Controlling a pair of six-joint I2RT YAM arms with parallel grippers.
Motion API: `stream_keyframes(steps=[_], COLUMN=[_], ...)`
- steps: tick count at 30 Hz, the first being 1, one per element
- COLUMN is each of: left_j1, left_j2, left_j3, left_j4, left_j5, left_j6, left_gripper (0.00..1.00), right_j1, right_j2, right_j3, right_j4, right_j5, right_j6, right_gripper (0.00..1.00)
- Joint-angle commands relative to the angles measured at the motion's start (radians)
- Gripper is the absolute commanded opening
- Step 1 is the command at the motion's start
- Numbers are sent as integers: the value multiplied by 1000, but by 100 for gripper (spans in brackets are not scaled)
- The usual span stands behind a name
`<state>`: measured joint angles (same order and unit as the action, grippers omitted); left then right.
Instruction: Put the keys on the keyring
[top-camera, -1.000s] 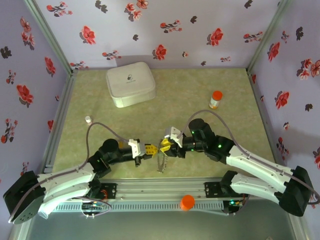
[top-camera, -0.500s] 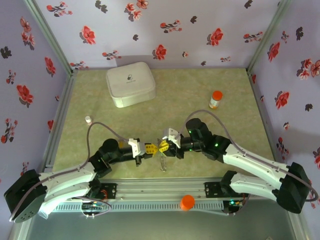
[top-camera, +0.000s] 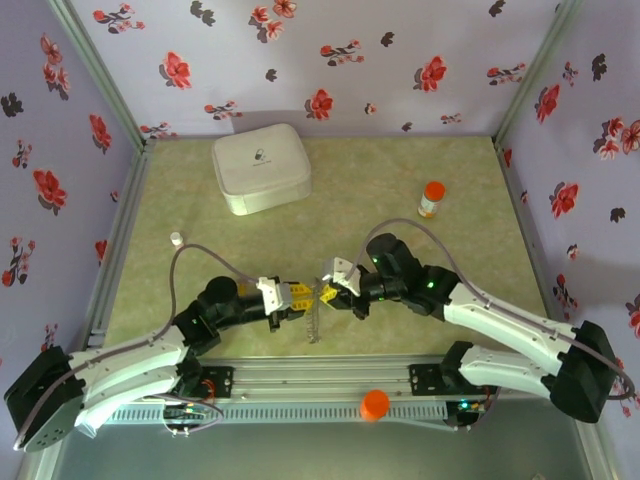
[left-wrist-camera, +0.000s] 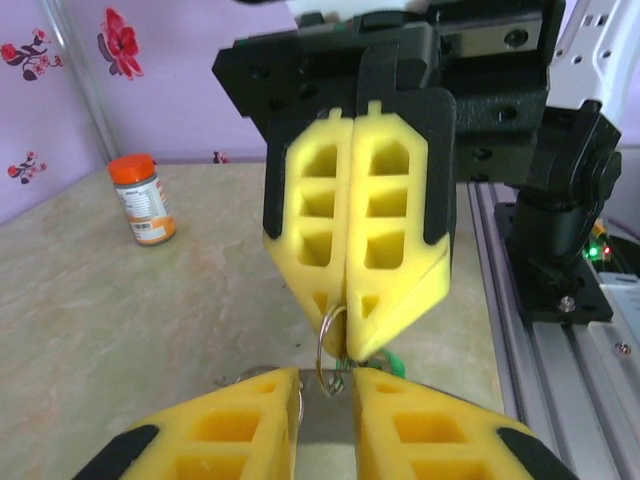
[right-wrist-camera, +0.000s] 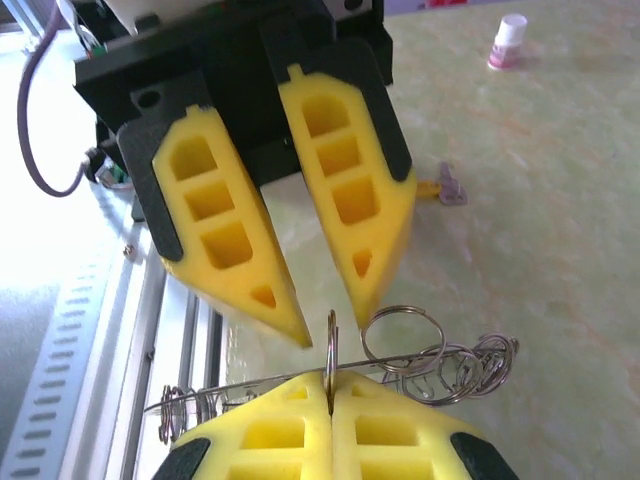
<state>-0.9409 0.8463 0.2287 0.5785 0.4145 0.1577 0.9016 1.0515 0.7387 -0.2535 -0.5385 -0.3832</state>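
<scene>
- Pinching the keyring (right-wrist-camera: 331, 350), the right gripper (right-wrist-camera: 330, 388) is clamping its jaws shut on it.
- Left gripper (left-wrist-camera: 325, 388) is hovering, jaws parted, empty; likely about to close on the keyring next.

Grey metal keyring (right-wrist-camera: 331, 345), trailing a chain of wire loops, stands edge-on near the table's near edge, pinched in the right gripper (right-wrist-camera: 330, 388). Green-headed key (left-wrist-camera: 388, 362) hangs beside it; yellow-headed key (right-wrist-camera: 440, 186) lies flat to its left.

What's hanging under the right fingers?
A thin metal ring sticks out below the shut right fingers, with something green behind; the fingers cover the ring's top.
</scene>
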Motion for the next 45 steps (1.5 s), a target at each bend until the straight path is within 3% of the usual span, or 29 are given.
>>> stream_keyframes(steps=[1, 8, 13, 16, 18, 20, 22, 24, 27, 35, 45], left_j1=[-6, -6, -6, -6, -5, -6, -5, -6, -6, -6, -5], left_j2=[-13, 39, 65, 73, 72, 66, 57, 45, 25, 28, 60], left_j3=[64, 118, 143, 153, 155, 151, 143, 128, 92, -16, -11], left_j4=[-165, -161, -167, -184, -192, -193, -185, -163, -78, 217, 244], left_j5=[-19, 9, 44, 60, 61, 60, 61, 58, 40, -2, -4], left_j6=[85, 112, 115, 121, 127, 131, 130, 122, 95, 0, 9], left_gripper=[21, 21, 20, 12, 1, 0, 0, 0, 0, 0, 0], right_j1=[21, 78, 92, 99, 99, 98, 87, 53, 9, 7, 8], right_j2=[18, 85, 104, 115, 115, 101, 73, 28, -38, -106, -107], right_j3=[86, 187, 207, 218, 222, 211, 179, 121, 28, -96, -91], right_j4=[-144, -249, -241, -237, -232, -219, -181, -116, -9, 130, 147], right_j5=[69, 168, 163, 159, 155, 155, 154, 123, 64, 78, 77], right_j6=[-104, -168, -184, -182, -172, -164, -138, -86, 4, 101, 92], right_gripper=[0, 0, 0, 0, 0, 0, 8, 20, 28, 28, 26])
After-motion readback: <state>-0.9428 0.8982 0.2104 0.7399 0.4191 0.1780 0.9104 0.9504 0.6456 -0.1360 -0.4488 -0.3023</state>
